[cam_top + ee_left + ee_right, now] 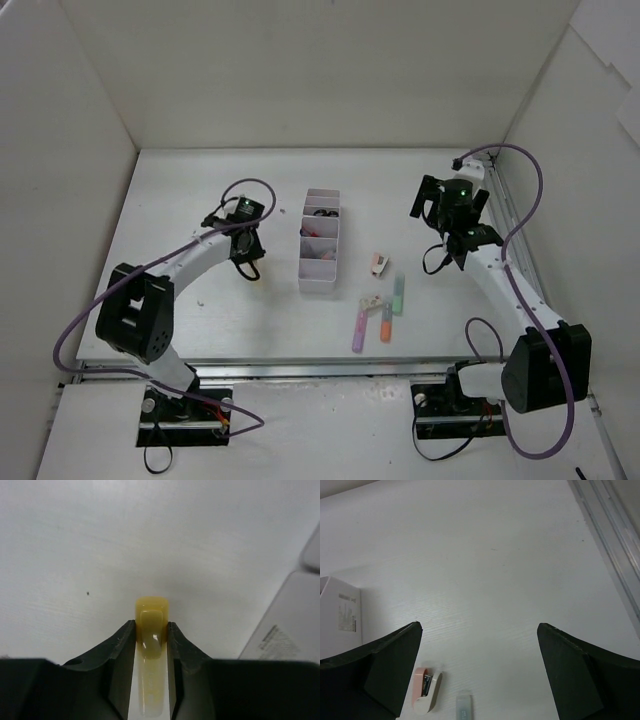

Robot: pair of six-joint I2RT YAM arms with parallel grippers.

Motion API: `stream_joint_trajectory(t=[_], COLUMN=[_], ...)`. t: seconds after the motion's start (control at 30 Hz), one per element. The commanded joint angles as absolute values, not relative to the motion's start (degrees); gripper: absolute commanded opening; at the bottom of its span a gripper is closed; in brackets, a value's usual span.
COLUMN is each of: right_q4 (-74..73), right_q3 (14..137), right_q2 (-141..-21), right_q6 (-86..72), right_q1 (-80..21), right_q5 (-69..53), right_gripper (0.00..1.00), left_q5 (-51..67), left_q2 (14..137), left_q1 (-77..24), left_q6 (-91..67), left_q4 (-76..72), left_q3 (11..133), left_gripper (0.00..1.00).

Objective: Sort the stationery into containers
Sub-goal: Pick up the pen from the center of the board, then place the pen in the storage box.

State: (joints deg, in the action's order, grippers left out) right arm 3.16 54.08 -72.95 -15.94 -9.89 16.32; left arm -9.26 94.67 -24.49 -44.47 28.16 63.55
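The left claw [151, 628] is closed on the yellow highlighter [151, 611]: both black fingers [122, 645] press against its sides, and its rounded cap pokes out just past the fingertips over the white table [150, 540]. The highlighter is lifted off the surface. Just to the right of this claw stands the white tray [321, 283], its labelled wall showing at the edge of the left wrist view. From above, its compartments run in a row, with dark items in one toward the far end and something pinkish in the next. Right of the tray, loose stationery lies near the front of the table: a pink-and-white stapler [379, 264], an eraser [371, 300], a green highlighter [398, 294], a purple highlighter [358, 328] and an orange highlighter [386, 323] just beside it. Farther right, the right claw [480, 626] is spread wide and grips nothing. The pink-and-white stapler and the green highlighter's end lie low in its view, near its left finger.
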Motion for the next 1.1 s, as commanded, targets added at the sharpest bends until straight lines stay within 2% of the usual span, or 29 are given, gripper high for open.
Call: stream_joint_trajectory(t=[0.0,0.17,0.27,0.37,0.5,0.7,0.9,1.07], right_q4=[0.4,0.4,0.4,0.5,0.5,0.5,0.5,0.4], right_q3=[58.9,63.1,65.7,67.4,69.9,69.5,66.4,64.2], right_q2=[-75.2,-79.2,-81.3,-82.7,-84.8,-85.0,-81.7,-79.4], right_q6=[-15.6,-10.2,-5.5,-1.9,2.9,2.6,2.5,2.7], right_q1=[-8.5,-7.6,-7.6,-6.9,-5.5,-2.9,-2.0,-1.9], right_q5=[6.8,-1.9,-4.7,-7.3,-14.2,-15.7,-16.5,-16.3], right_gripper=[0.98,0.98,0.98,0.98,0.98,0.98,0.98,0.98], left_q5=[-10.4,1.7,7.4,14.2,29.4,49.2,60.4,64.1], left_q2=[87.0,88.3,93.2,100.8,110.8,121.0,126.9,130.8], left_q1=[-21.0,-19.1,-18.5,-17.4,-16.9,-16.9,-16.9,-18.0], left_q6=[-36.1,-19.6,-14.9,-12.6,-9.5,-12.9,-22.3,-31.2], left_q4=[23.5,7.4,-2.0,-4.0,-10.0,-17.9,-32.3,-42.0], left_q3=[72.1,79.7,87.0,97.4,106.0,117.1,117.6,118.3], left_gripper=[0.00,0.00,0.00,0.00,0.00,0.00,0.00,0.00])
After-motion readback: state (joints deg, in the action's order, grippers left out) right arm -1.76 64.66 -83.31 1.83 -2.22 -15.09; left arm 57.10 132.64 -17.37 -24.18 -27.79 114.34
